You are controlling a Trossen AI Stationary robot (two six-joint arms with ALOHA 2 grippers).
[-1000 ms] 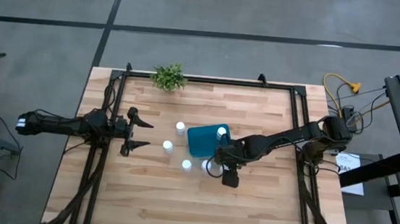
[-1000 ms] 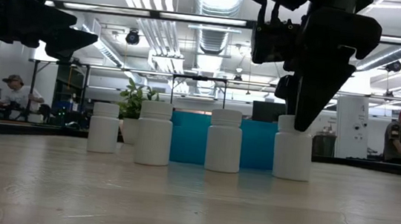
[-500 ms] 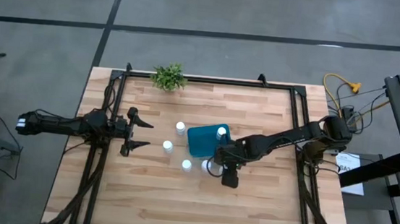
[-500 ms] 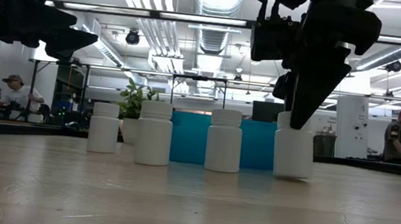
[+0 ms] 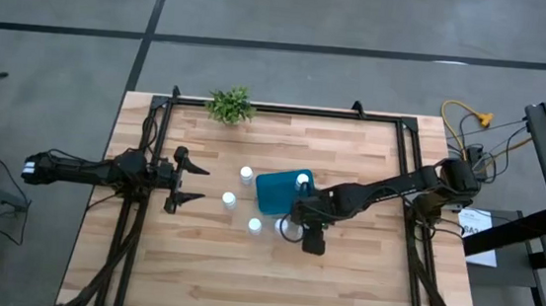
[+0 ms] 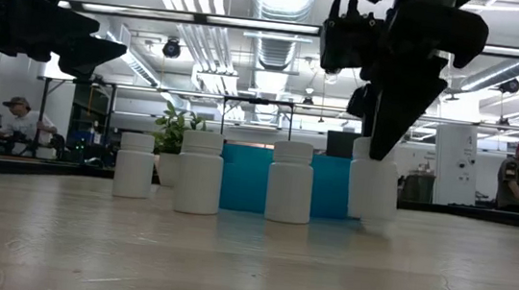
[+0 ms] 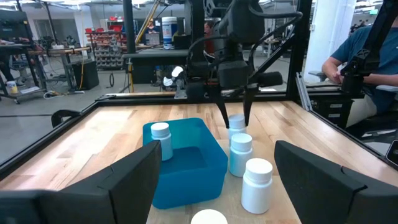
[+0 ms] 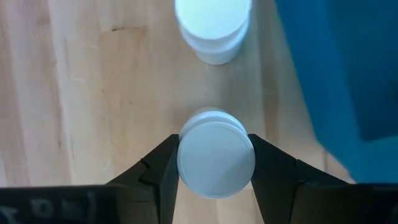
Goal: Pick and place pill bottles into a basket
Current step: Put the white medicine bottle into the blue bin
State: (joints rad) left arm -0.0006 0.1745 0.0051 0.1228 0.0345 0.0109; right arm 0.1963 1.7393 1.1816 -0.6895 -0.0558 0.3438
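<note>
- The right hand was clamped on a white pill bottle, one dark finger pressed against each side of its round cap, the opening about a third of full width.
- In the low view the gripped bottle looked to have its base just clear of the wooden surface, so I judged the step in hand to be the lift after the grasp.
- Just ahead of the hand stood a second bottle, apart from the held one.
- The teal-blue basket lay just beside the hand, on its side towards the plant, with one bottle already inside it near a corner.
- Further out, three more bottles stood loose on the surface, the farthest one beyond the basket's far side.
- The next move, as I judged it, called for a rise high enough for the bottle's base to pass the basket wall, a short carry over the rim, and a release above a free spot away from the bottle already in there.
- The left hand waited well apart at the surface's left side, its fingers spread wide and holding nothing.
</note>
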